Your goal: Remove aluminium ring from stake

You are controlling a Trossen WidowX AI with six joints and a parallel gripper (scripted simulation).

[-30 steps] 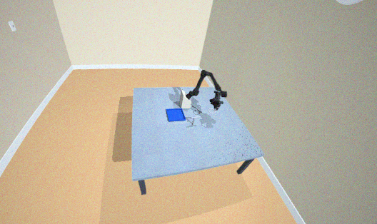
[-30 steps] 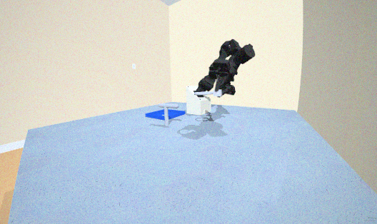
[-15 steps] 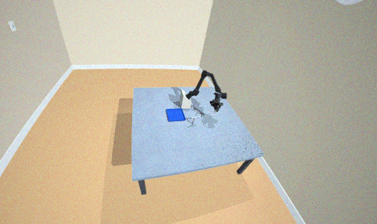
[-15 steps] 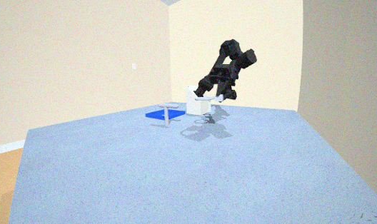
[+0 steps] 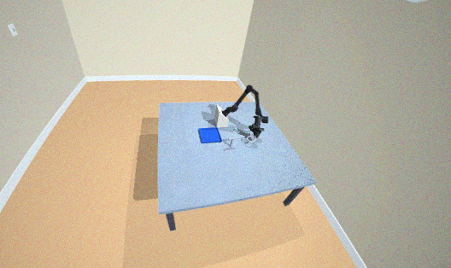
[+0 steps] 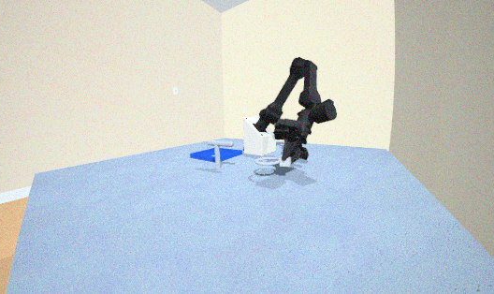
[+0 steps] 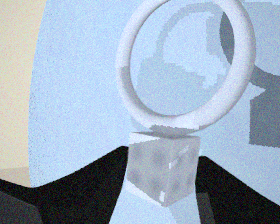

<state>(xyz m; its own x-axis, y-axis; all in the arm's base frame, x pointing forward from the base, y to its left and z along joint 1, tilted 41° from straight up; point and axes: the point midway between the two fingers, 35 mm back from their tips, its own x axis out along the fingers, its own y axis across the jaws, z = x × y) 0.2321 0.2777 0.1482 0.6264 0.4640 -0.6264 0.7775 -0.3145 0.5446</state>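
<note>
Above the tabletop [image 5: 192, 179] [image 6: 210, 225] [image 7: 81, 110] — the ring [image 5: 251, 139] [image 6: 268, 163] [image 7: 123, 65], pale, round — its tab [image 6: 285, 162] [image 7: 163, 167] blocky.

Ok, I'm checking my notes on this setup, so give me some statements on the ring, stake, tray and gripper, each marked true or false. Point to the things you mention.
1. The ring [image 5: 246, 139] [image 6: 255, 161] [image 7: 123, 65] is off the stake [image 6: 217, 159]. True.
2. The ring lies in the blue tray [image 5: 209, 136] [image 6: 203, 155]. False: it is above the table, outside the tray.
3. The gripper [image 5: 257, 136] [image 6: 285, 162] [image 7: 163, 159] grips the ring's tab. True.
4. The stake has no cross-bar. False: one tops it.
</note>
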